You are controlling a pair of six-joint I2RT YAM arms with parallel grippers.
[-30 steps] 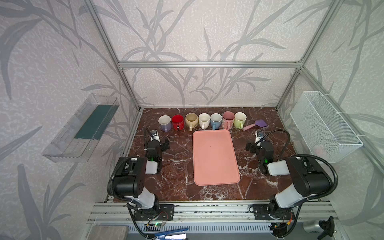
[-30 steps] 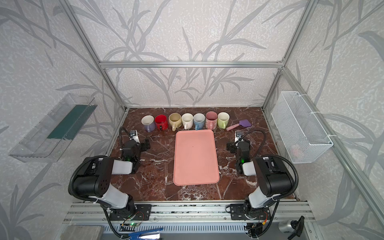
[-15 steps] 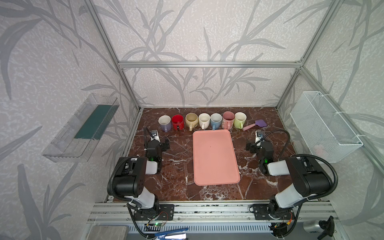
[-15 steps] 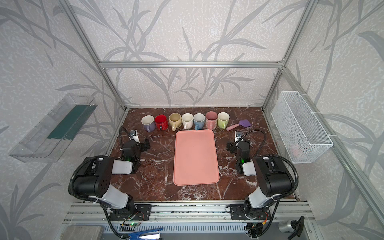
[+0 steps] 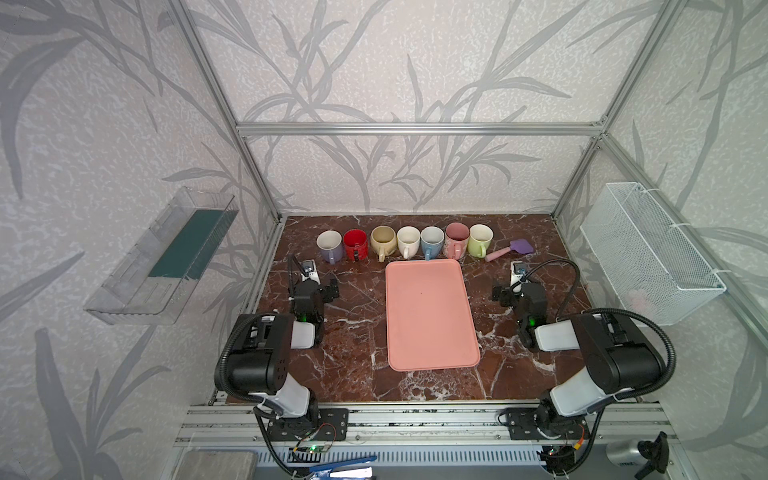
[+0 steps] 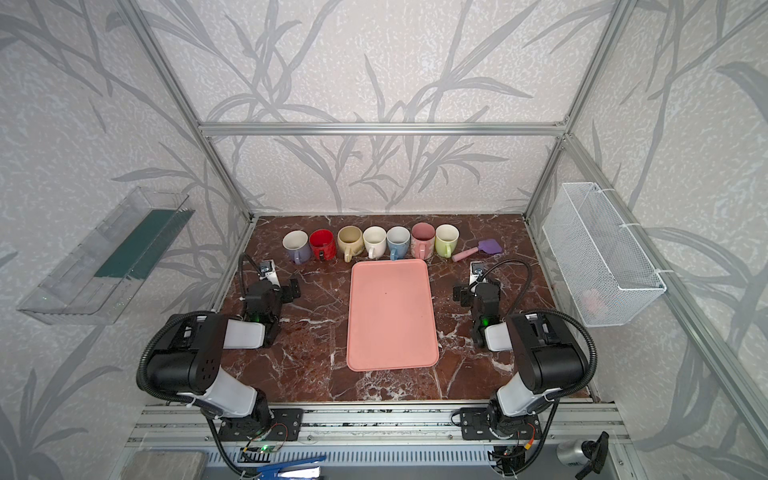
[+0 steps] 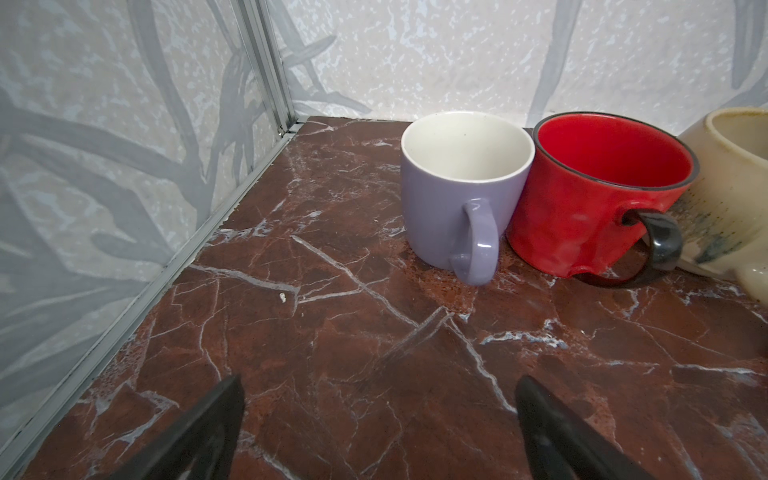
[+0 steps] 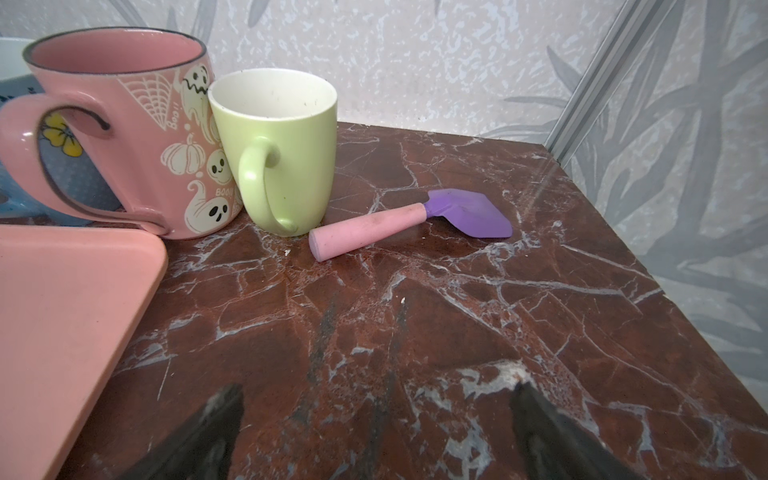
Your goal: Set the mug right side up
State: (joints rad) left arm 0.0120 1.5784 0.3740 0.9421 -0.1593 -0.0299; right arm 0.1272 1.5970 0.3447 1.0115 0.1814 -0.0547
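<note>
Table: the dark marble table (image 5: 353,332) fills the lower middle of both top views.
Tray: the pink tray (image 5: 430,311) lies in the centre, with nothing on it.
Change: nothing differs from one second ago and both arms rest as they did. I judge the turning is finished.
Left gripper: the left gripper (image 7: 378,386) is low at the left of the tray, with its jaws wide apart and nothing in them.
Right gripper: the right gripper (image 8: 376,392) is at the right of the tray, also wide apart and empty.
Mugs: the seven mugs (image 5: 408,243) stand in a row just above the tray, close side by side.
Direction: every mouth points up, the long axis is vertical, and the handles face the lower edge of the frame. You see no mug upside down.
Shovel: the toy shovel (image 8: 407,220) lies flat just beside the green mug (image 8: 278,145).
</note>
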